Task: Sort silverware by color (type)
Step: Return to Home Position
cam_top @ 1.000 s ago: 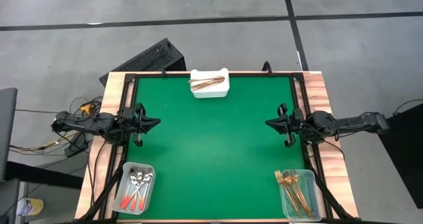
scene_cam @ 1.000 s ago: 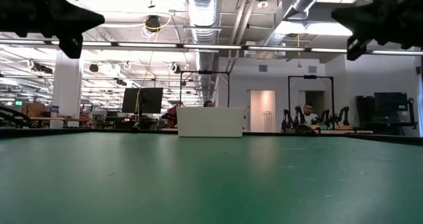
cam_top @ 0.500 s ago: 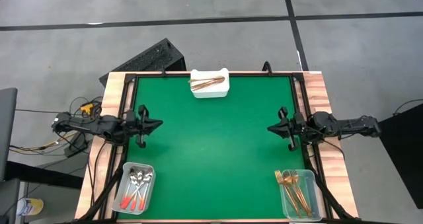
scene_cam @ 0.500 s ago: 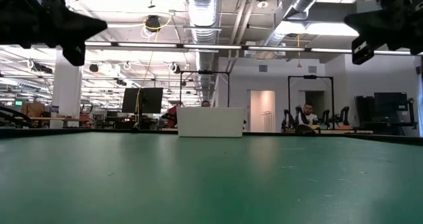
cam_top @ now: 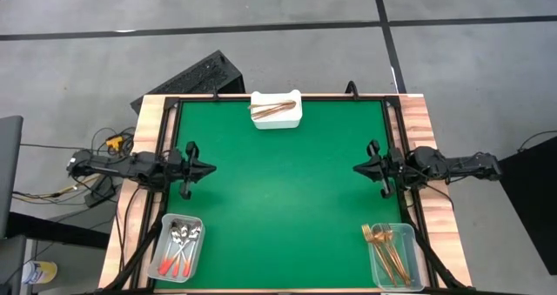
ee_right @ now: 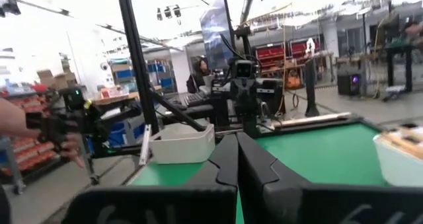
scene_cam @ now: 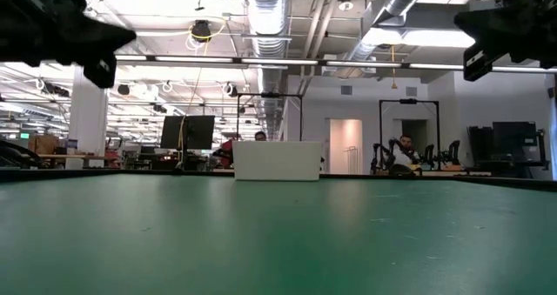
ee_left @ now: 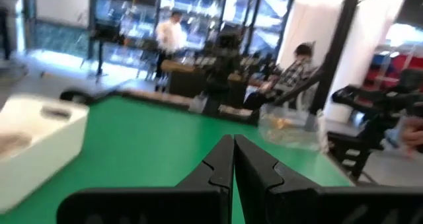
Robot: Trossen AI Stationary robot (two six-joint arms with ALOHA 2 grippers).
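Note:
The silverware lies sorted in three containers. Red-handled spoons (cam_top: pixel 177 247) lie in a clear bin at the near left. Gold forks and knives (cam_top: pixel 390 250) fill a clear bin at the near right. Copper pieces (cam_top: pixel 273 110) rest in the white tray (cam_top: pixel 296 119) at the far middle. My left gripper (cam_top: pixel 213 168) hovers shut and empty over the mat's left side, pointing toward the middle. My right gripper (cam_top: pixel 354 168) hovers shut and empty over the right side, facing it. Each wrist view shows its own closed fingertips, left (ee_left: pixel 232 154) and right (ee_right: pixel 236 151).
The green mat (cam_top: pixel 283 199) spreads between the two grippers. A dark frame (cam_top: pixel 396 138) borders it on a wooden tabletop. In the low view the white tray (scene_cam: pixel 277 160) stands at the far edge; people and other robot stations show in the room beyond.
My left gripper has sunk a little and shifted slightly toward the table's near edge, staying shut. The silverware and its containers have not moved.

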